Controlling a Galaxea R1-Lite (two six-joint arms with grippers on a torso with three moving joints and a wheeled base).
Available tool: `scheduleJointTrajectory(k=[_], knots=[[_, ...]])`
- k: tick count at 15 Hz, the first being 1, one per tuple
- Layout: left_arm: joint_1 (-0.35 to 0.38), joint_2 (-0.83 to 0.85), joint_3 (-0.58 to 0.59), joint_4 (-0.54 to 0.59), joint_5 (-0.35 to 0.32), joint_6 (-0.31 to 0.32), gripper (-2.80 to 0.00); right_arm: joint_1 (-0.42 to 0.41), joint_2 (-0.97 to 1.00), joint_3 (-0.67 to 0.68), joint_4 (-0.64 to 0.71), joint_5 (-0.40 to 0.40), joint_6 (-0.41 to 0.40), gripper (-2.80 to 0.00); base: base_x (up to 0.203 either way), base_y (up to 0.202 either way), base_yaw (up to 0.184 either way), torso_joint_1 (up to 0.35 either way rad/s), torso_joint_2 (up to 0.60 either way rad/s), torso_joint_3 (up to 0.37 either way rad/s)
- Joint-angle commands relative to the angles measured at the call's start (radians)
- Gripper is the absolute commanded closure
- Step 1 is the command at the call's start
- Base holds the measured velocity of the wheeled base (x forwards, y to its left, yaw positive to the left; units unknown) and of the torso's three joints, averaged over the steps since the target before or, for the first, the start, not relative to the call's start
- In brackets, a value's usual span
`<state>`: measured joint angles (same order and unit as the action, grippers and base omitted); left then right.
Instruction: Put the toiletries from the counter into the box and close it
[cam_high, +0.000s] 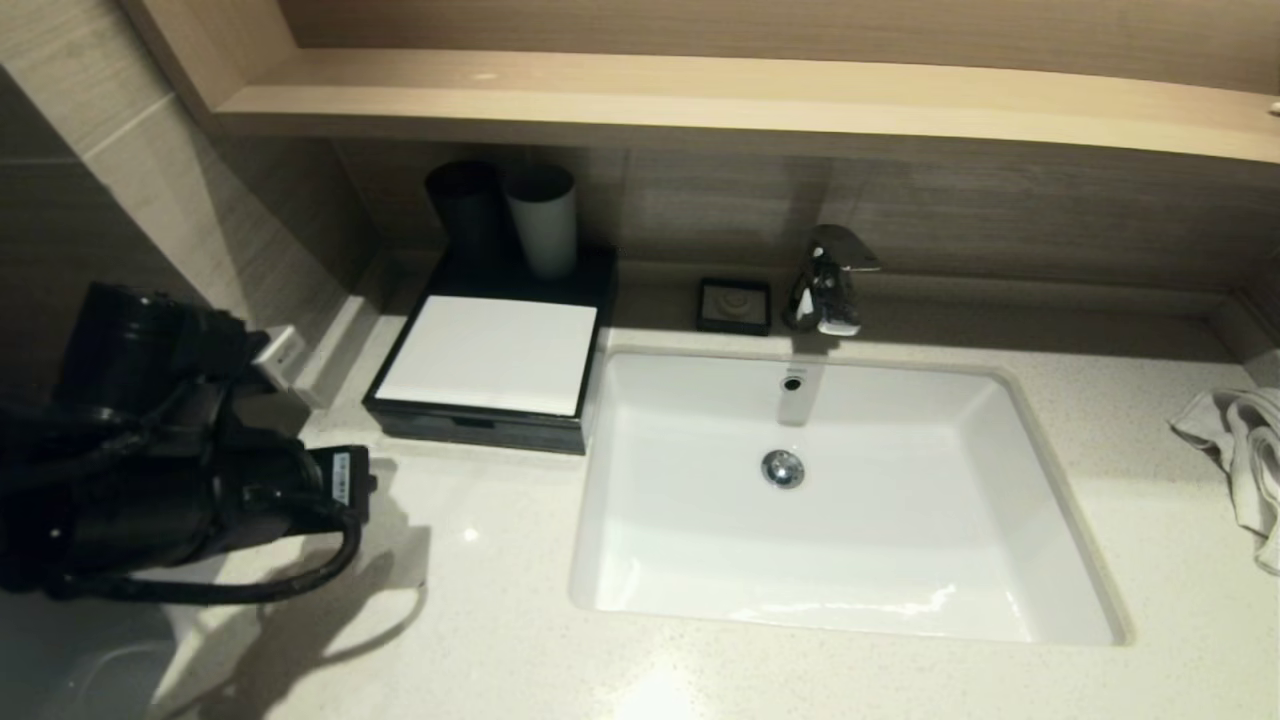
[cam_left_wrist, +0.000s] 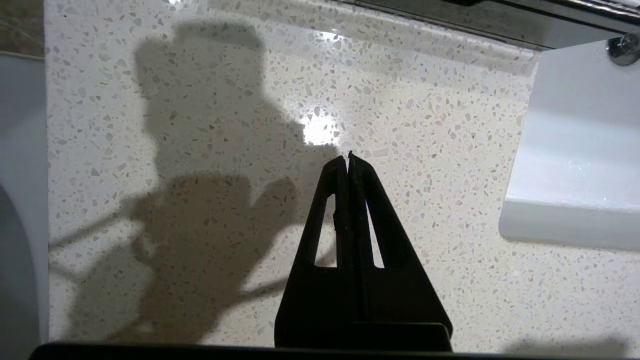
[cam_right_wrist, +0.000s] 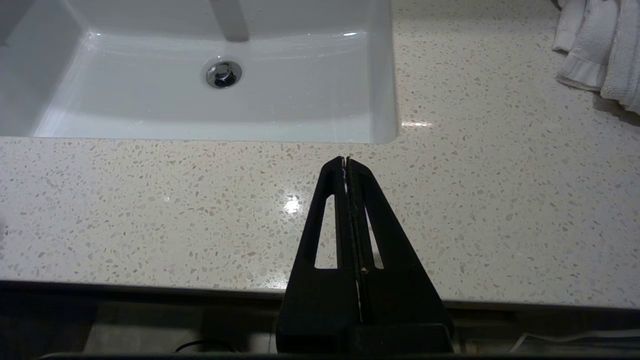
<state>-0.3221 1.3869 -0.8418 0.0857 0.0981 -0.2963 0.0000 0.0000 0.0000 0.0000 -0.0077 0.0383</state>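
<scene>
Over counter (cam_left_wrist: 425, 125): left tool (cam_left_wrist: 348, 159) pinched, no legible writing

I count one box (cam_high: 487, 360) with its white lid down, and two cups (cam_high: 505, 215) behind it. One sink (cam_high: 850, 610), one faucet (cam_high: 828, 280), one soap dish (cam_high: 734, 305), one towel (cam_high: 1240, 450).

Bare counter (cam_high: 480, 600) before the closed box (cam_high: 490, 360) (cups (cam_high: 510, 215) behind, probably two)
</scene>
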Motion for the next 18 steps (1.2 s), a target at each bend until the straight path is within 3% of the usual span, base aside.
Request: scheduleJointTrajectory(k=[1, 7, 12, 15, 18], knots=[[-0.001, -0.067, 0.008, 0.0, 0.0, 0.001, 0.0, 0.0, 0.0, 0.0, 0.0, 0.0, 0.0, 0.0, 0.0, 0.0, 0.0, 0.0, 0.0, 0.0], [-0.029, -0.125, 0.065, -0.016, -0.003, 0.027, 0.0, 0.0, 0.0, 0.0, 0.0, 0.0, 0.0, 0.0, 0.0, 0.0, 0.0, 0.0, 0.0, 0.0], [-0.03, -0.188, 0.148, -0.1, 0.003, 0.035, 0.0, 0.0, 0.0, 0.0, 0.0, 0.0, 0.0, 0.0, 0.0, 0.0, 0.0, 0.0, 0.0, 0.0], [-0.028, -0.234, 0.196, -0.11, 0.094, 0.074, 0.0, 0.0, 0.0, 0.0, 0.0, 0.0, 0.0, 0.0, 0.0, 0.0, 0.0, 0.0, 0.0, 0.0], [-0.028, -0.27, 0.231, -0.125, 0.143, 0.079, 0.0, 0.0, 0.0, 0.0, 0.0, 0.0, 0.0, 0.0, 0.0, 0.0, 0.0, 0.0, 0.0, 0.0]])
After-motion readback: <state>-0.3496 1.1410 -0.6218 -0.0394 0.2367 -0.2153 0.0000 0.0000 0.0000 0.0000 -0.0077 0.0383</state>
